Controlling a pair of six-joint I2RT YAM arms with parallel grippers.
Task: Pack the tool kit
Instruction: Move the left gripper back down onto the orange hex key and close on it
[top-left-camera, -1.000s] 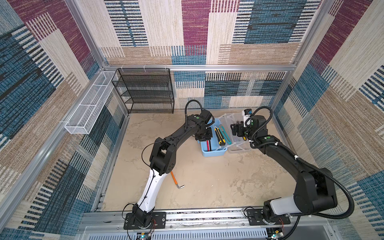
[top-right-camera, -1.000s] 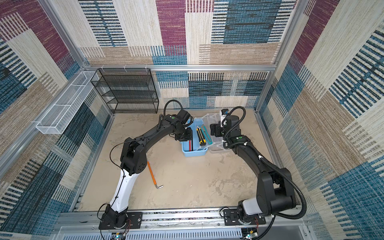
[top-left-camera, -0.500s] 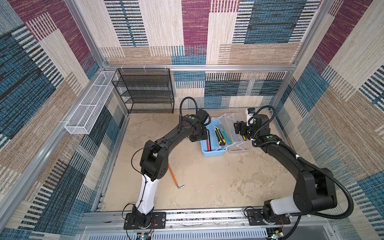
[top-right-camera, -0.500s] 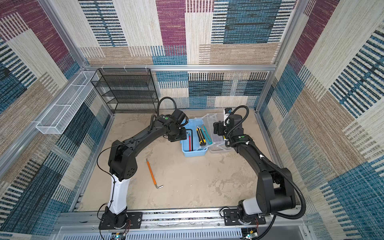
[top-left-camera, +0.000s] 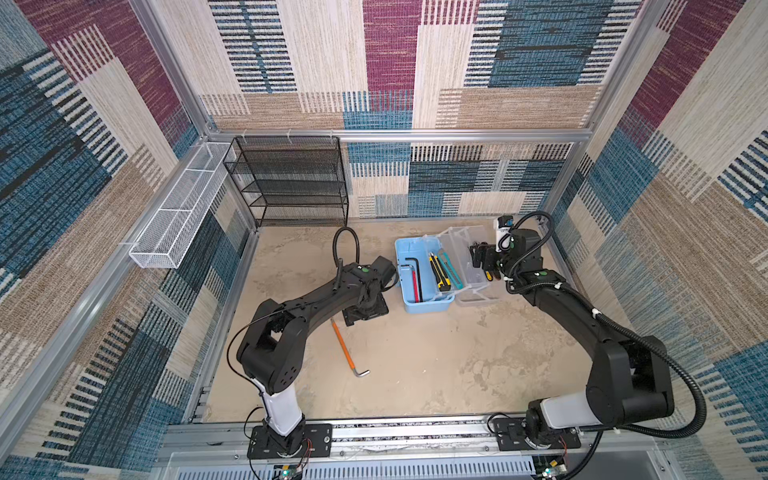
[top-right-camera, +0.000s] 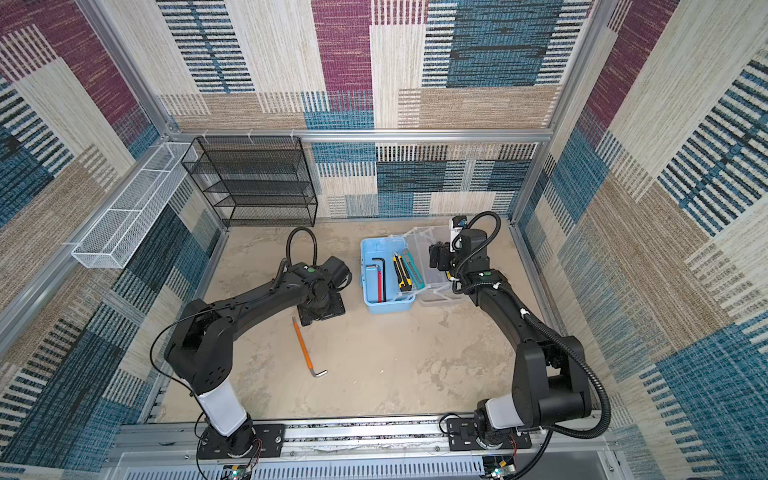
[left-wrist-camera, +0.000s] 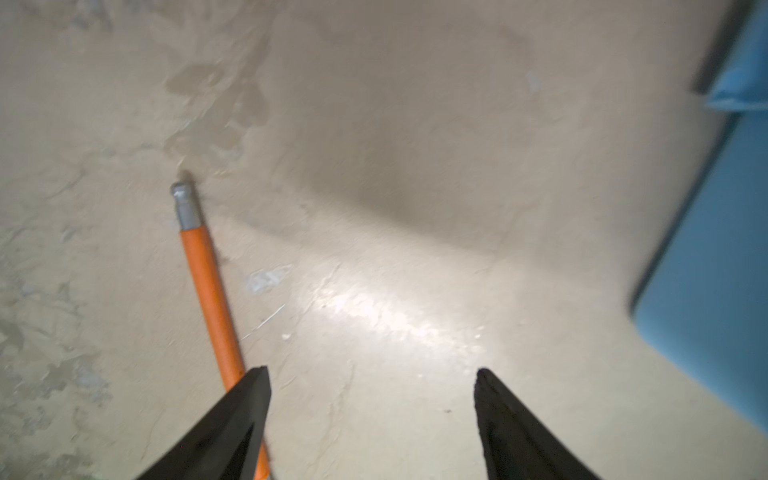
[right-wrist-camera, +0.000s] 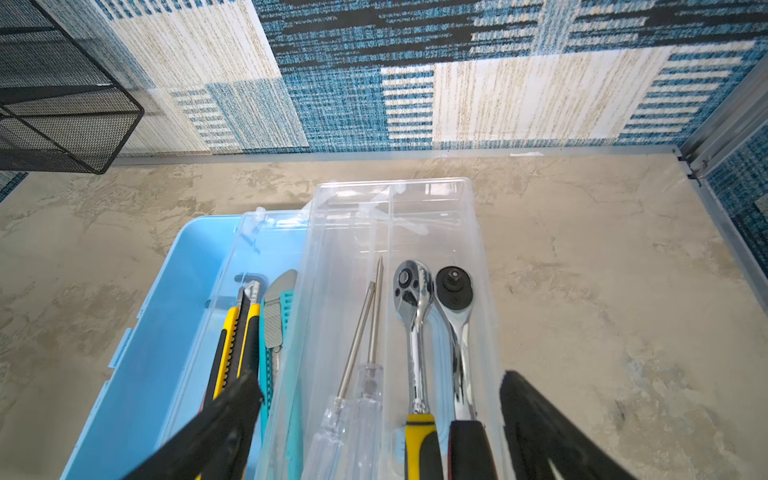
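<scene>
left claw spread, empty, beside orange hex key left of centre | right claw spread over clear tray | risk: thin flat key may skid from off-centre pinch

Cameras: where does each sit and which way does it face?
Top views: high above the front rail, looking down on the table; left arm, right arm, blue toolbox, orange hex key.
Left wrist: on the left arm, facing the tabletop; open left pincer beside the hex key.
Right wrist: on the right arm, facing the back wall; open right pincer over the clear tray.
Shared: all show the toolbox.
</scene>
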